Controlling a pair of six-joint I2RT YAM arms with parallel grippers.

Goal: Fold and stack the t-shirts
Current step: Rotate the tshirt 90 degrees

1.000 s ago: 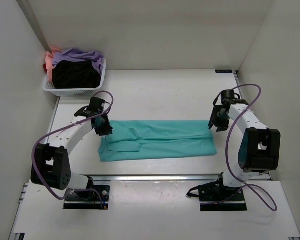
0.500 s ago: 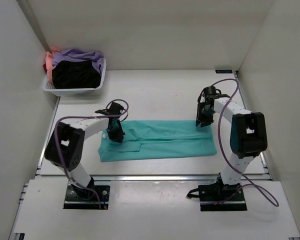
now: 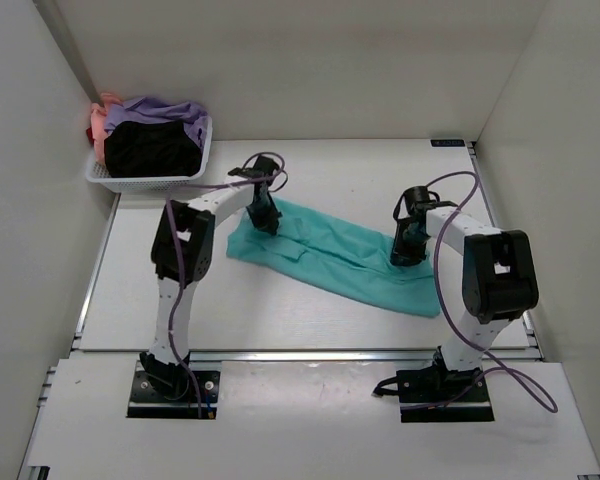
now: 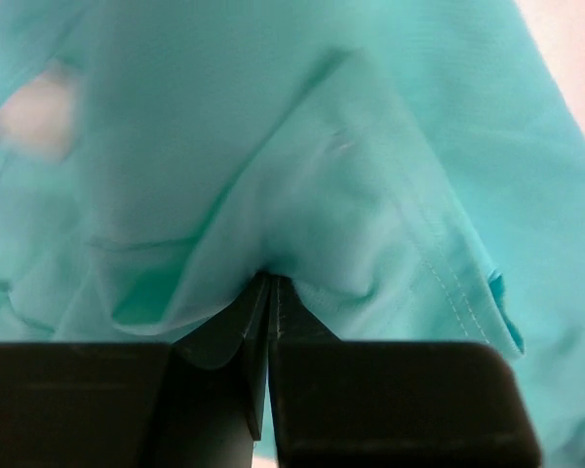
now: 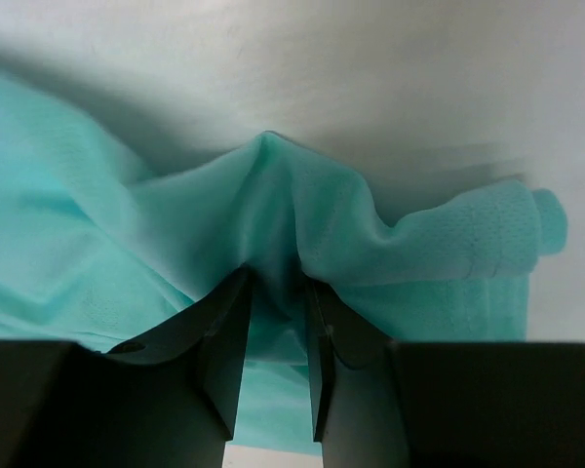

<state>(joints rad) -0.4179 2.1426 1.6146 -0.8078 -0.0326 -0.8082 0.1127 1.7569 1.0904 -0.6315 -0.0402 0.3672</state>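
The teal t-shirt, folded into a long strip, lies slanted across the table from upper left to lower right. My left gripper is shut on its upper left end; in the left wrist view the teal cloth bunches at my closed fingertips. My right gripper is part open around a fold near the strip's right end, and the cloth is bunched between the fingers. Black, lavender and pink shirts lie piled at the back left.
The white mesh basket holding the other shirts stands in the back left corner against the wall. White walls close in the table at left, back and right. The arm bases sit on the near rail.
Only the left gripper has closed on the teal shirt. It has pulled the shirt's left end back, turning the strip from level to slanted. The right arm moved slightly.
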